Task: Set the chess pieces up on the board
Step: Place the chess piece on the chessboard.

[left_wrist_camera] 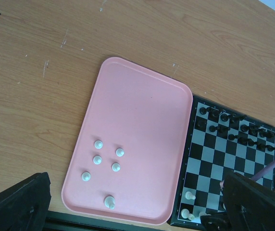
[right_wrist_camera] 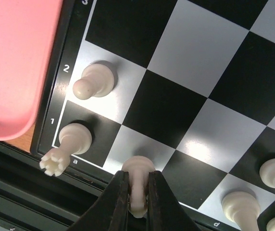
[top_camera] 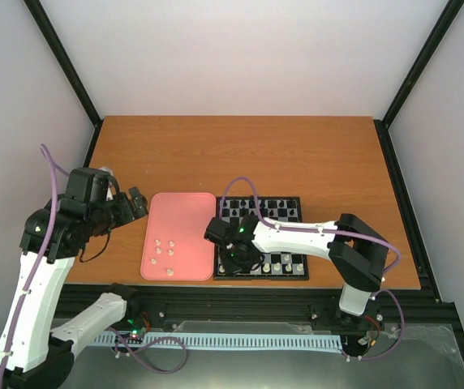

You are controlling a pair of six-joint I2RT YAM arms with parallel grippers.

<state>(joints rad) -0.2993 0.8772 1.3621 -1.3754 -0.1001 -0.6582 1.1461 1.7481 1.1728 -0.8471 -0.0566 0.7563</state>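
Clamped tight on a cream-white piece by the right tool; base at a silvery first-row square of the board, long axis upright between the fingers. Flanked on the left by a rook on the corner square, with a pawn just ahead of that. Close to the board's near border; bare squares beyond. Just beside the left border, the pink tray, holding six loose cream men. Spread apart, the left tool, above the table left of the tray.
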